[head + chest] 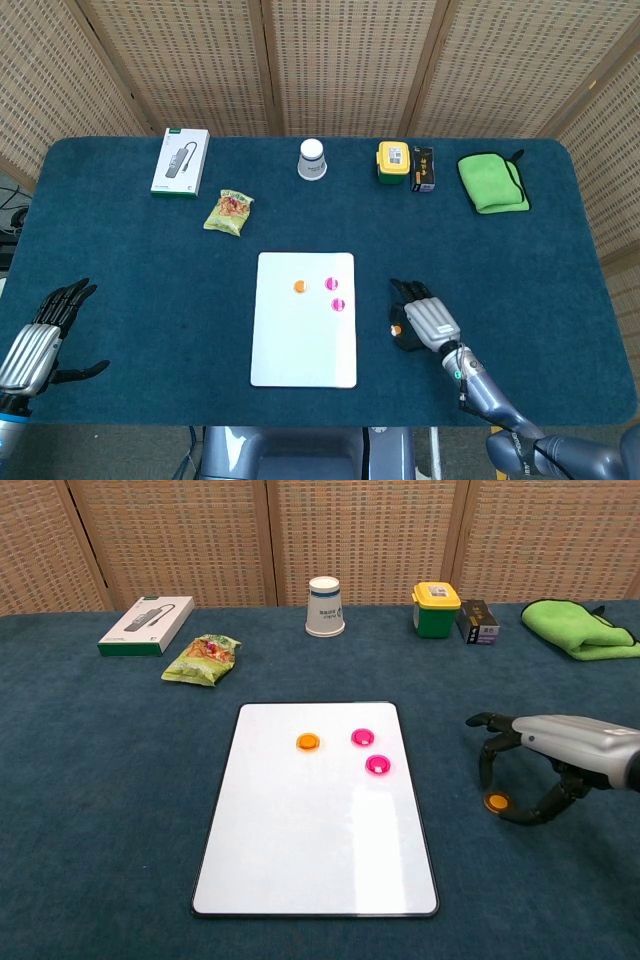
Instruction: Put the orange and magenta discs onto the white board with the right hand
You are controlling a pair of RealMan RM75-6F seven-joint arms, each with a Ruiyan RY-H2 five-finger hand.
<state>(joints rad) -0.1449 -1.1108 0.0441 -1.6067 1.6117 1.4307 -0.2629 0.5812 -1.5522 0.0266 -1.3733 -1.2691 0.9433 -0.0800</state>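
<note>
We've got the right hand (560, 755) low over the blue counter (120, 250), just right of the white board (310, 850), with its fingers (487, 755) curled downward like a claw around a loose orange disc (496, 802). That disc lies flat on the counter off the board's right edge, sitting between the thumb and the other fingers; from the chest view we can't tell if anything is actually touching it, and it doesn't look gripped or lifted, so we'd call the hand spread over it rather than holding it. In the head view the same hand (424, 318) shows the disc (396, 329) peeking out at its left side. On the board there's already another orange disc (307, 742) toward the far end, plus two magenta discs (362, 737) to its right, one a bit nearer than the other. The left hand (35, 340) sits at the near left edge of the counter, fingers apart, holding nothing. Along the far side we see a boxed gadget (146, 625), a snack bag (203, 658), a paper cup (325, 606), a yellow-lidded container (436, 610) with a small dark box (477, 621) just beside it, and a green cloth (580, 628) at the far right.
</note>
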